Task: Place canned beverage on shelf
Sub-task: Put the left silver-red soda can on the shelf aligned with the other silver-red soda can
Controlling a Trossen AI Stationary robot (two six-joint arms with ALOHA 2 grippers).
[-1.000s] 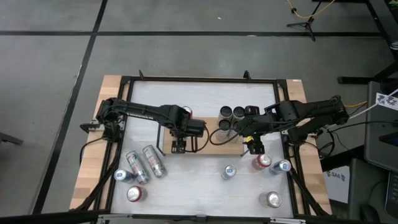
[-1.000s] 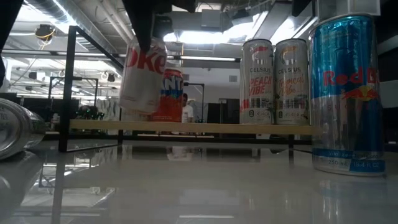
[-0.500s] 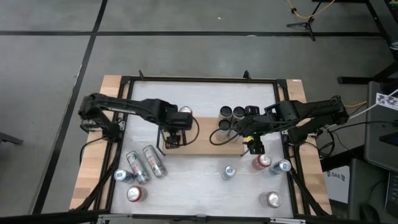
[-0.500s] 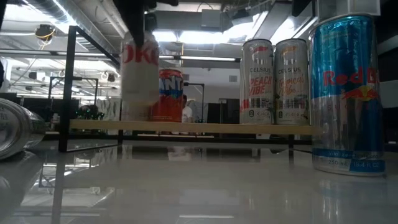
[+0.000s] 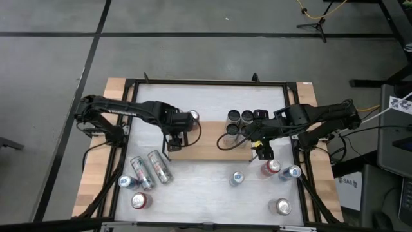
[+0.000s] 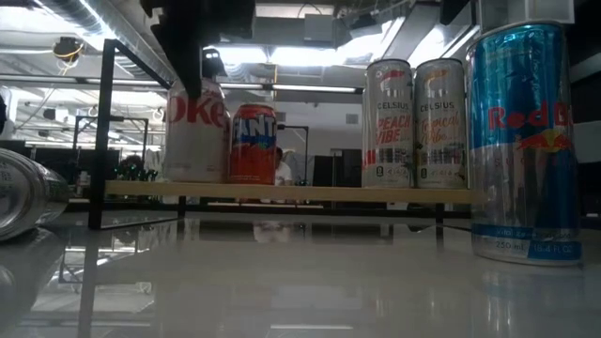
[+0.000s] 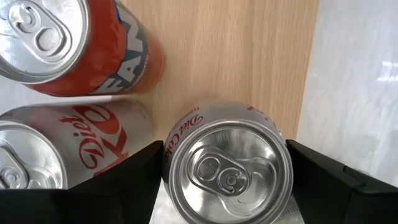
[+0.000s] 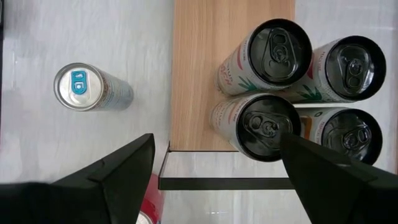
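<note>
White desk (image 5: 212,187) carrying light-brown wooden shelf (image 5: 212,149). Left claw (image 7: 227,177) straddling upright silver Diet Coke can (image 7: 229,165) at shelf's left end, fingers spread either side, can standing directly below. Right claw (image 5: 263,149) hovering spread at shelf's right end.

We see the shelf (image 5: 209,149), a light-brown wooden board with thin black end legs, standing raised above the table's centre. The silver Diet Coke can (image 7: 229,163) stands upright at its 9 o'clock end, between the left gripper's (image 7: 225,177) spread fingers, whether touching we cannot tell. Just beside it stand a second Diet Coke can (image 7: 37,163) and an orange Fanta can (image 6: 254,144). At the 3 o'clock end four black-topped Celsius cans (image 8: 264,124) stand clustered, upright.
</note>
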